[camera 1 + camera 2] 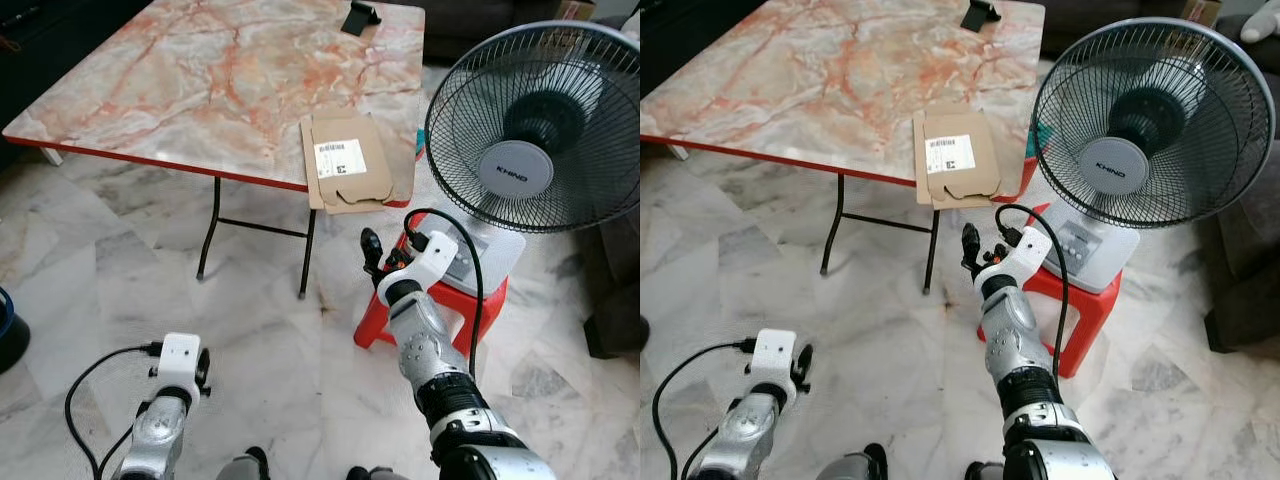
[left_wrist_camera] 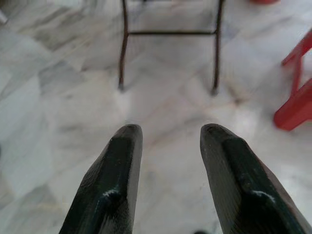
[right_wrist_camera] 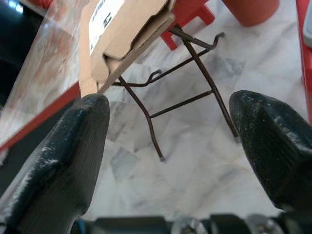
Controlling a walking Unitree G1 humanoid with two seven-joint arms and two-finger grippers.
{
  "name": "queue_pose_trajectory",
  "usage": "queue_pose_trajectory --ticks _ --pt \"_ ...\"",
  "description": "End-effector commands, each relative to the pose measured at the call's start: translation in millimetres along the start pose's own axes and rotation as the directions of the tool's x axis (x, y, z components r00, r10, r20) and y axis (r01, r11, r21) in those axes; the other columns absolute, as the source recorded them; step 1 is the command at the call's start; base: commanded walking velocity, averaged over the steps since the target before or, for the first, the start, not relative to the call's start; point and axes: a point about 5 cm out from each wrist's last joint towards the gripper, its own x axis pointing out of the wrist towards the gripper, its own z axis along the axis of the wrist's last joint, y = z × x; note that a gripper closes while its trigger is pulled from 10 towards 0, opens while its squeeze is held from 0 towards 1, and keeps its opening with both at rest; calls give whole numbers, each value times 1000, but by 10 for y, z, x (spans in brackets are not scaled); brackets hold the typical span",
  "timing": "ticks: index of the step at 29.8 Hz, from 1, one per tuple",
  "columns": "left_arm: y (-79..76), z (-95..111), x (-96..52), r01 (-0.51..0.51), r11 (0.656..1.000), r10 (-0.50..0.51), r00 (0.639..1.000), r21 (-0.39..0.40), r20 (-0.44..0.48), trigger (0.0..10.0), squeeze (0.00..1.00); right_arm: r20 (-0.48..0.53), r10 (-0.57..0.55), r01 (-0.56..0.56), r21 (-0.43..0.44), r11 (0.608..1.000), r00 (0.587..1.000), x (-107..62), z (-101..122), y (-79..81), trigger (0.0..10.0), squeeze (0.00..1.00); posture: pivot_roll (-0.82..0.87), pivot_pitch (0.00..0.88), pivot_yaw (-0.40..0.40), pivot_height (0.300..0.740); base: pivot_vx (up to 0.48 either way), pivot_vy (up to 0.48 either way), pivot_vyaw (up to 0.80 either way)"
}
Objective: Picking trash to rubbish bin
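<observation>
A flattened brown cardboard box with a white barcode label [image 1: 347, 161] lies on the near right corner of the folding table with the pink-and-orange marbled top and red edge [image 1: 180, 80], part of it hanging past the table's edge. The right gripper [image 1: 378, 260] is raised in front of the robot, just below and short of that overhanging cardboard, with its two black fingers [image 3: 63, 156] spread wide apart and holding nothing; in the right wrist view the cardboard's edge sits above and just beyond one fingertip, apart from it. The left gripper [image 2: 170, 146] hangs low over the grey-white marble tile floor [image 1: 120, 290], its fingers also apart and empty, pointing toward the table's thin dark metal legs [image 2: 124, 53]. To the right of the table a black-caged electric fan with a white base [image 1: 520, 150] stands on a red plastic stool [image 1: 470, 300], right beside the right arm. A small black object [image 1: 360, 17] rests on the table's far edge.
</observation>
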Motion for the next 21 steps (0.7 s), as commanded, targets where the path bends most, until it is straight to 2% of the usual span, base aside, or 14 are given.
queue_pose_trajectory --ticks 1,5,21 --pt "-59 -39 -16 27 1000 -27 1000 -7 -10 10000 0 -12 150 -148 110 983 989 114 -120 693 10000 0 91 177 -15 740 0 0 0" --pt "-101 23 15 27 1000 -27 999 -13 21 10000 0 -35 157 -154 77 985 987 121 -140 722 10000 0 90 176 -16 740 0 0 0" --pt "-139 50 33 51 999 -51 998 0 39 10000 0 -47 170 -167 65 984 984 115 -142 717 10000 0 89 176 -15 740 260 0 0"
